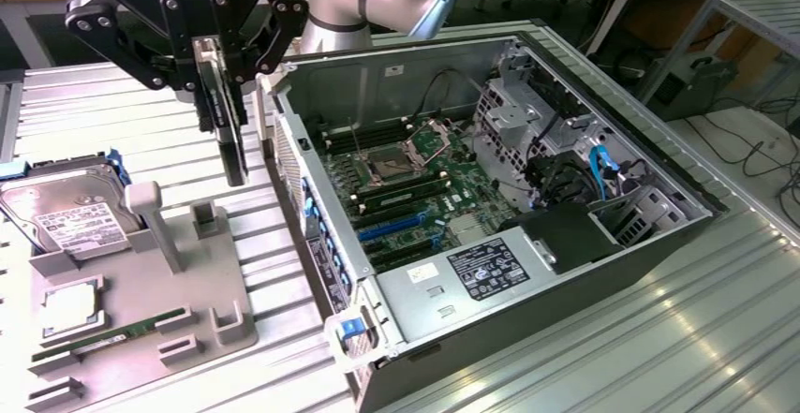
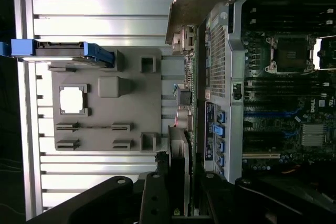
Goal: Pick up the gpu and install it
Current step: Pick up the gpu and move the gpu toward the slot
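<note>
Black Robotiq end effector (image 1: 229, 62) clamps the thin flat black gpu (image 1: 231, 146) upright above the ribbed metal table (image 1: 125, 104), near the open black computer case (image 1: 538, 338).

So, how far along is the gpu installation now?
Pick-up looks done: the gripper holds the gpu upright, lifted clear of the grey holder. In hand: it hangs outside the open computer case. Left: the card is not yet in the motherboard slots.
</note>
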Controlling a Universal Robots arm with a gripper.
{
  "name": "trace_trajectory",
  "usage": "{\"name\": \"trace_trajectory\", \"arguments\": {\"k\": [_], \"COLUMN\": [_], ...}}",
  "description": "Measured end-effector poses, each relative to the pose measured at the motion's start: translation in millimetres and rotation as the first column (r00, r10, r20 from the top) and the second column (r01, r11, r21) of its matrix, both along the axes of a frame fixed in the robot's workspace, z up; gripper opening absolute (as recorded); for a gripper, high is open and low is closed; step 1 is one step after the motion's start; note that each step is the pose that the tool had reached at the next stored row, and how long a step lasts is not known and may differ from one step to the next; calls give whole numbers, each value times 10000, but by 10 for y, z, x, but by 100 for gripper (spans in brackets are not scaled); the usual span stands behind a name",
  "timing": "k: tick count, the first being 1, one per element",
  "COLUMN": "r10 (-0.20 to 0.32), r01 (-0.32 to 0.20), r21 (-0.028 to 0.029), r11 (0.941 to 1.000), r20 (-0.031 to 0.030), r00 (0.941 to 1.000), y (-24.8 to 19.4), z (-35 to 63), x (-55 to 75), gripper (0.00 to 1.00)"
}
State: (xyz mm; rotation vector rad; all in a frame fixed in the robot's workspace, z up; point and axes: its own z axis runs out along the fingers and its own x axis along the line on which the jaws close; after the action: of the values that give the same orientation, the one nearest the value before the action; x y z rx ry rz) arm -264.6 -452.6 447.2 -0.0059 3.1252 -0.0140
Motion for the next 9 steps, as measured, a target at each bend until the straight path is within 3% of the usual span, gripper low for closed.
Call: {"name": "trace_trajectory", "arguments": {"k": [9], "r10": [0], "r01": [0], "r21": [-1], "r11": [10000], "r20": [0], "r00": [10000], "y": [0], "z": [0], "x": [82], "gripper": [27]}}
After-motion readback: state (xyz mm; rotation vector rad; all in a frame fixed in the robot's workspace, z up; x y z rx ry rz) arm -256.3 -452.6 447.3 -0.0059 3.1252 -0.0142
